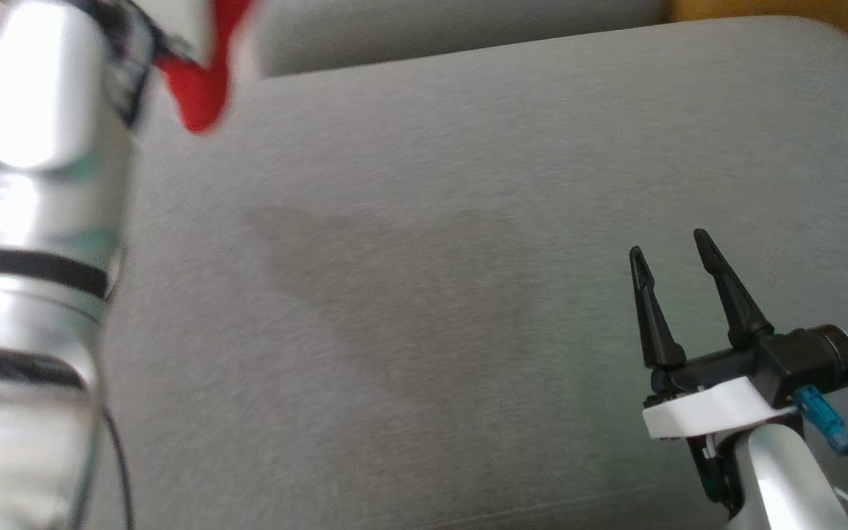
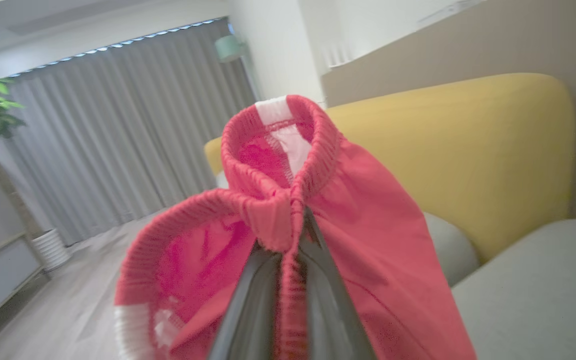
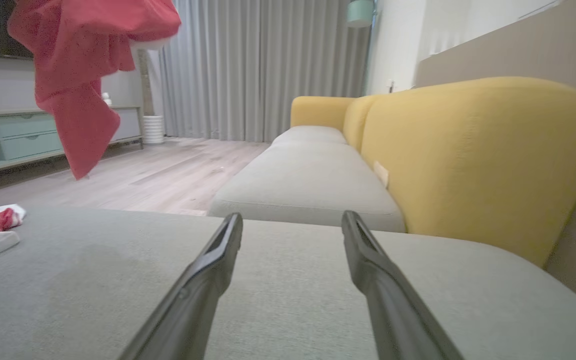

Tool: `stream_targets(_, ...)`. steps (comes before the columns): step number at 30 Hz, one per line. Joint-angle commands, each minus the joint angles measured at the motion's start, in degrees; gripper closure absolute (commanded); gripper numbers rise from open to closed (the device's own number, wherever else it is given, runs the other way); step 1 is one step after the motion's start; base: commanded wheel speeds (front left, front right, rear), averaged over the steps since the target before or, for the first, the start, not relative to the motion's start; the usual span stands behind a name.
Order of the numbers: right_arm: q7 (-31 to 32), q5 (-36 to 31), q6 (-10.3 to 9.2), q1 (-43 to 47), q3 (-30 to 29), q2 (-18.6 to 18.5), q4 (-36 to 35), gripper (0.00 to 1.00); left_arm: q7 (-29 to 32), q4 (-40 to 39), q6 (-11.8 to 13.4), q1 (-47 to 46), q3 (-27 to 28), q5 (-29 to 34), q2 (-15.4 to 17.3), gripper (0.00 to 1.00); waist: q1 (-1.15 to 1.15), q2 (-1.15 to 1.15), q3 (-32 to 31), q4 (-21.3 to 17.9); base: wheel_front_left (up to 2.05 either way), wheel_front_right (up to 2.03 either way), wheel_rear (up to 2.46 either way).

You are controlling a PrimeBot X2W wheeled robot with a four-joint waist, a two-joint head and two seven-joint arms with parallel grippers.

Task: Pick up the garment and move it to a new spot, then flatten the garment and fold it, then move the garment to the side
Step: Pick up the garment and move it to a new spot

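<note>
Moving step in hand. Left gripper (image 2: pixel 292 247) clamps the red garment (image 2: pixel 368 225), which hangs clear above the seat cushion (image 1: pixel 424 258). Right gripper (image 1: pixel 670 245) is released, empty, low over it. Next move, as judged: lower garment onto cushion and let go.

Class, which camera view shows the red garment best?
The left wrist view: the garment is close up, its waistband pinched between the left gripper's fingers. The right wrist view shows it hanging, farther off; the head view, a blurred corner.
</note>
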Motion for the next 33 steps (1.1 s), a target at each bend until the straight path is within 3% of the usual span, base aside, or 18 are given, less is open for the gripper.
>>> stream_targets(1,-0.6,-0.3,-0.04,-0.6,1.1,0.5,-2.3,0.0,-0.4,-2.9,0.1,0.1,-0.7,-1.4,1.6,1.0,0.0,0.0,-2.9,-4.7,0.0,0.0,0.0)
stream_targets(6,-0.6,-0.3,-0.04,0.1,0.6,0.7,-2.9,0.0,-0.6,-6.6,0.1,6.7,-6.3,-4.6,0.1,1.0,0.0,0.0,-2.5,-9.1,0.0,0.0,0.0)
stream_targets(14,-0.6,0.5,-0.04,0.0,0.6,1.0,-3.2,0.0,-0.9,-8.3,0.5,17.0,-12.1,-4.4,-1.0,1.0,0.0,0.0,1.6,-13.1,0.0,0.0,0.0)
stream_targets(22,-0.6,2.5,-0.04,-1.3,1.1,1.1,-3.2,0.0,-2.1,-8.5,5.5,27.8,-15.7,-1.8,-2.1,1.0,0.0,0.0,5.3,-14.8,0.0,0.0,0.0)
stream_targets(25,-0.6,2.4,-0.04,-1.0,1.3,1.1,-2.7,0.0,-2.2,-12.0,7.3,31.1,-17.0,-0.3,-2.1,1.0,0.0,0.0,4.8,-14.2,0.0,0.0,0.0)
stream_targets(26,-0.6,2.2,-0.04,-0.8,1.5,1.1,-2.3,0.0,-2.2,-13.1,7.8,32.5,-17.4,0.2,-2.0,0.94,0.0,0.0,4.1,-13.8,0.0,0.0,0.0)
stream_targets(27,-0.6,1.9,-0.04,-0.5,1.7,1.1,-1.9,0.0,-2.2,-14.3,8.7,33.9,-17.5,0.3,-2.0,0.0,0.0,0.0,3.3,-13.4,0.0,0.0,0.0)
stream_targets(33,-0.6,1.2,-0.04,2.2,1.8,1.1,0.1,0.0,-2.2,-24.6,14.8,43.2,-16.4,0.4,-1.9,0.0,0.0,0.0,-2.4,-9.8,0.0,0.0,0.0)
